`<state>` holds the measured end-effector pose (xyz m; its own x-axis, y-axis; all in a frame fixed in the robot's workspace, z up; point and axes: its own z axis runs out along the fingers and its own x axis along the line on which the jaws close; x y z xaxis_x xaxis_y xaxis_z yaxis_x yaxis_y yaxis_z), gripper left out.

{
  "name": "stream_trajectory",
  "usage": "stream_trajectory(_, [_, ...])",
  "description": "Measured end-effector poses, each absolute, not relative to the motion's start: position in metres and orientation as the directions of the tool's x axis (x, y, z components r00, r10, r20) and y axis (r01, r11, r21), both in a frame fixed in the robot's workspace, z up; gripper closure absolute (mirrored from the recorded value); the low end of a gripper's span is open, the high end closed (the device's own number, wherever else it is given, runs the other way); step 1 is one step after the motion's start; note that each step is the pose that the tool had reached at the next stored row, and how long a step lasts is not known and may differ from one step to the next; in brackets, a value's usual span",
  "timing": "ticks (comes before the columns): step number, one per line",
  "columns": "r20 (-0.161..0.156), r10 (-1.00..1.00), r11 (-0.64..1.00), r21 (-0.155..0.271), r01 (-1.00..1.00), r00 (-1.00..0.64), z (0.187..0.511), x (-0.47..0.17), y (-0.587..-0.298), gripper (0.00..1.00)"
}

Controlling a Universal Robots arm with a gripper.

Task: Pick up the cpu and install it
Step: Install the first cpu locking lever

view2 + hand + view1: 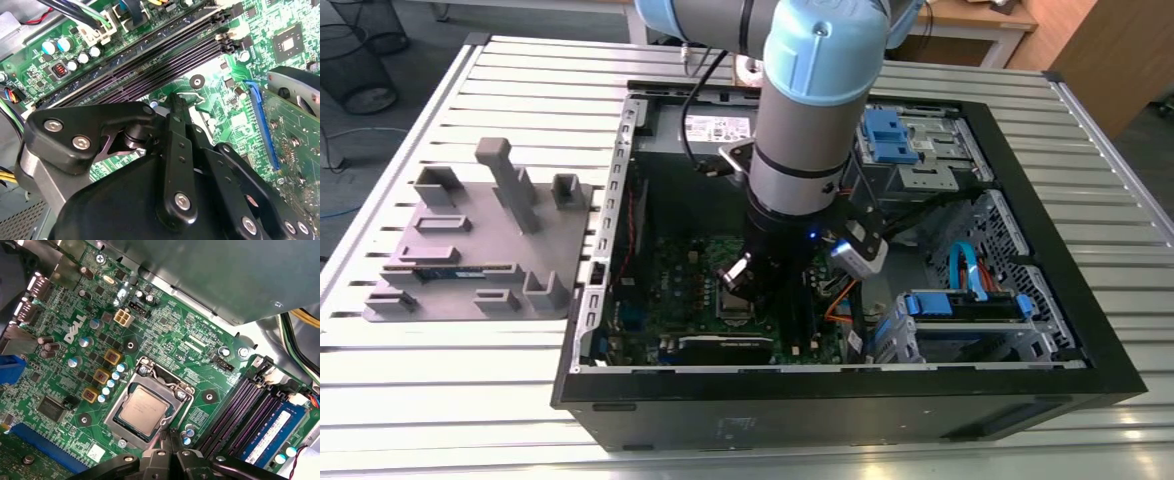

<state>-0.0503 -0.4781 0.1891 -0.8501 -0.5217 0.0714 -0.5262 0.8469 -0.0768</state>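
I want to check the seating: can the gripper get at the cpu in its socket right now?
Probably yes: in the first wrist view the cpu lies uncovered in the socket frame, with the gripper at its edge.

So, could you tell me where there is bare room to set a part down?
The slatted table is bare in front of the grey fixture tray and beside the computer case. Inside the case it is crowded: the arm, cables and drive bays.

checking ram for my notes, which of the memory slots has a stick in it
The outermost memory slot, farthest from the cpu, holds a blue memory stick in the first wrist view. The dark slots between it and the socket sit empty.
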Motion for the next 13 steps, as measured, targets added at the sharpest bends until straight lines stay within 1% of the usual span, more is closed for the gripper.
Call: stream_trajectory(13, [0.067,-0.495,0.864,-0.069,-0.499,-0.866,0.1891,-0.0502,-0.4854,0.89])
